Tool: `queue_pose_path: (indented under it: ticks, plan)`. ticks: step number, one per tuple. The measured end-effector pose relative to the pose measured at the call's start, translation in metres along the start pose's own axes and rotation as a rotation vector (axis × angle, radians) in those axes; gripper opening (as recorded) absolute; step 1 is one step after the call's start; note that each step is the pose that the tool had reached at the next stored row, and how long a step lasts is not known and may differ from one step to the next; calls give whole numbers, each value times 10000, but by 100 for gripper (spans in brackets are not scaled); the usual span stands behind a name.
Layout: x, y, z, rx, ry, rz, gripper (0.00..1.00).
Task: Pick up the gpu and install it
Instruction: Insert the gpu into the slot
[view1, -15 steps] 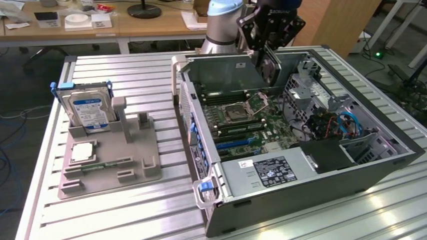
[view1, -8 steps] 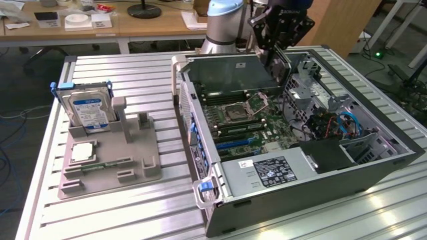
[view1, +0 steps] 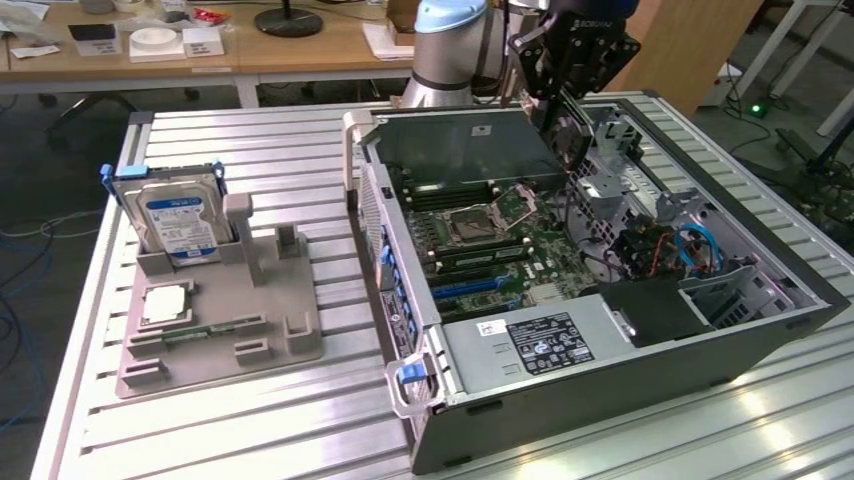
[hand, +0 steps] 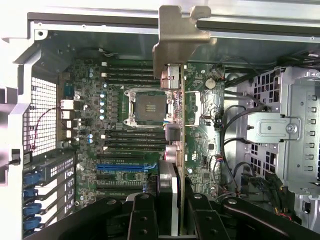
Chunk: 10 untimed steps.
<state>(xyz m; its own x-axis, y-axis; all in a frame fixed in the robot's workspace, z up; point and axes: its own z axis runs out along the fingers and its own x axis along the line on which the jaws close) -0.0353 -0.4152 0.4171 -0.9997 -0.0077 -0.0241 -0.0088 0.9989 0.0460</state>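
The gpu (hand: 177, 45), clamped edge-on in the gripper (hand: 176, 205), hangs over the far end of the open computer case (view1: 801, 290), its long axis lying level, crosswise to the fingers, bracket end out to one side.

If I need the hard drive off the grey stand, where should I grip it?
Probably the upper half of the hard drive, pinching its two broad faces and coming straight down. It stands upright with its lower end seated in the stand, so only the top is free.
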Motion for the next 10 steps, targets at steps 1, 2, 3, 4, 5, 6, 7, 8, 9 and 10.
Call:
queue_pose_path:
  ticks: [1,2,3,4,5,6,7,8,9,10]
  plan:
    - [0,0,0,0,0,0,28]
    - [0,0,0,0,0,0,28]
    - [0,0,0,0,0,0,28]
    - [0,0,0,0,0,0,28]
    - [0,0,0,0,0,0,28]
    - [0,0,0,0,0,0,28]
    - [0,0,0,0,0,0,28]
    - [0,0,0,0,0,0,28]
    - [0,0,0,0,0,0,28]
    - [0,0,0,-1,0,-5,28]
